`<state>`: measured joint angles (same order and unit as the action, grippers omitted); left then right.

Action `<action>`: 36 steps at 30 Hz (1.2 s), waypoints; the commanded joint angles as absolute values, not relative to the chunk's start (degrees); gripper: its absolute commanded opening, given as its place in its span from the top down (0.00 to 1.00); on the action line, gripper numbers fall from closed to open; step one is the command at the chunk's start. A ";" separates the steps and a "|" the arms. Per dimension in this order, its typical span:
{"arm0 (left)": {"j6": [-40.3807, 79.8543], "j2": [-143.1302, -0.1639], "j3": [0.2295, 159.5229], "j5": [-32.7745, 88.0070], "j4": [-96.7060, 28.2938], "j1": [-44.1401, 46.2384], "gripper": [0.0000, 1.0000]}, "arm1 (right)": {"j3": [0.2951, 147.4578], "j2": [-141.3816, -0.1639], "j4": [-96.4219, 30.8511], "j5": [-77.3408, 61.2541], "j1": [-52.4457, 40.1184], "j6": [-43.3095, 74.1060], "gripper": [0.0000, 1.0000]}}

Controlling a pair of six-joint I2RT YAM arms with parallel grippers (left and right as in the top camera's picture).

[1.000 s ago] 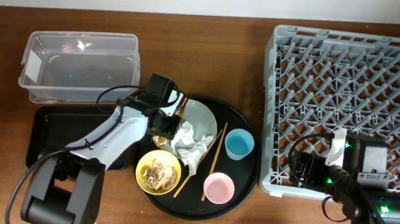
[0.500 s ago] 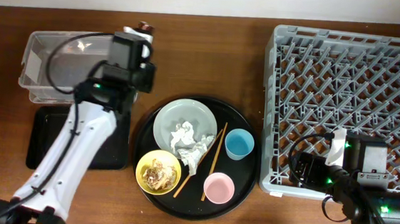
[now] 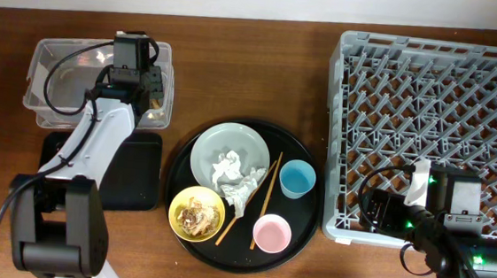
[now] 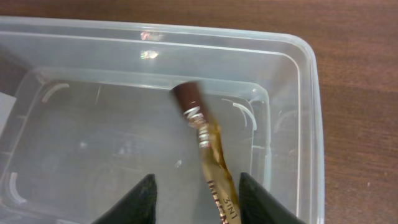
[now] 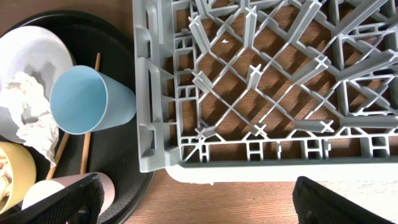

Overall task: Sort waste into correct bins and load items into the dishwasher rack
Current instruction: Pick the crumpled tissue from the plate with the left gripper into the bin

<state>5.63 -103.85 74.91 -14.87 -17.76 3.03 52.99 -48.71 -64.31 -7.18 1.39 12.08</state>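
My left gripper (image 4: 198,199) is open over the clear plastic tub (image 4: 292,74), near its right end. The gold-brown wrapper (image 4: 208,146) stands between the fingers, close to the right one, its top blurred. In the overhead view it shows in the tub (image 3: 154,107) under the left gripper (image 3: 148,96). The crumpled tissue (image 3: 235,175) lies on the grey-green plate (image 3: 217,144). The yellow bowl (image 3: 196,213) holds food scraps. The blue cup (image 3: 297,178), pink cup (image 3: 271,233) and chopsticks (image 3: 260,193) sit on the round tray. My right gripper (image 5: 199,208) is open and empty at the grey rack's (image 5: 261,93) front left corner.
The shallow black tray (image 3: 134,183) lies in front of the tub, partly under my left arm. The round black tray (image 3: 305,228) sits between the bins and the rack (image 3: 438,101). The blue cup (image 5: 90,99) lies just left of the rack's corner.
My left arm has swung from the plate on the round tray back-left to the clear tub, carrying the wrapper. Its fingers now stand apart. The right arm has not moved.
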 commanded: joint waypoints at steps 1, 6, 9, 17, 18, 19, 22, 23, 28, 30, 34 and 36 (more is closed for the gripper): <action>5.74 -101.89 75.29 -14.41 -18.57 3.29 0.53 | 54.13 -48.38 -64.34 -7.31 1.04 12.51 0.02; 5.74 -94.04 75.26 3.68 -30.00 8.69 0.51 | 54.13 -48.38 -64.29 -7.31 1.04 12.51 0.02; 5.74 -96.82 75.05 6.46 -40.80 15.53 0.50 | 54.13 -48.38 -64.31 -7.31 1.04 12.51 0.02; 5.74 -109.67 75.05 6.24 -44.73 24.97 0.53 | 54.13 -48.38 -64.34 -7.31 1.04 12.51 0.02; 5.76 -110.59 75.05 6.28 -44.88 25.04 0.59 | 54.13 -48.38 -64.34 -7.31 1.04 12.51 0.02; 5.76 -111.37 75.05 6.28 -45.39 25.04 0.64 | 54.13 -48.38 -64.34 -7.31 1.04 12.51 0.02; 5.76 -111.70 75.22 6.24 -46.85 24.97 0.99 | 54.13 -48.38 -64.34 -7.31 1.04 12.51 0.02; 5.76 -111.61 75.79 6.20 -47.44 24.84 1.00 | 54.13 -48.38 -64.34 -7.31 1.04 12.51 0.02; 5.74 -106.87 85.41 0.36 -54.76 19.49 1.00 | 54.13 -48.38 -64.34 -7.29 1.04 12.49 0.02; 5.74 -103.81 89.14 -1.74 -55.18 16.12 1.00 | 54.13 -48.38 -64.34 -7.29 1.04 12.49 0.02; 5.74 -99.59 92.88 -6.90 -50.41 6.44 0.99 | 54.13 -48.38 -64.34 -7.29 1.04 12.51 0.02; 5.76 -99.90 92.84 -7.55 -45.50 1.45 1.00 | 54.13 -48.38 -64.34 -7.31 1.04 12.51 0.02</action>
<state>5.80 -100.25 92.29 -4.16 -48.66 6.57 53.06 -48.69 -64.34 -7.20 1.39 12.10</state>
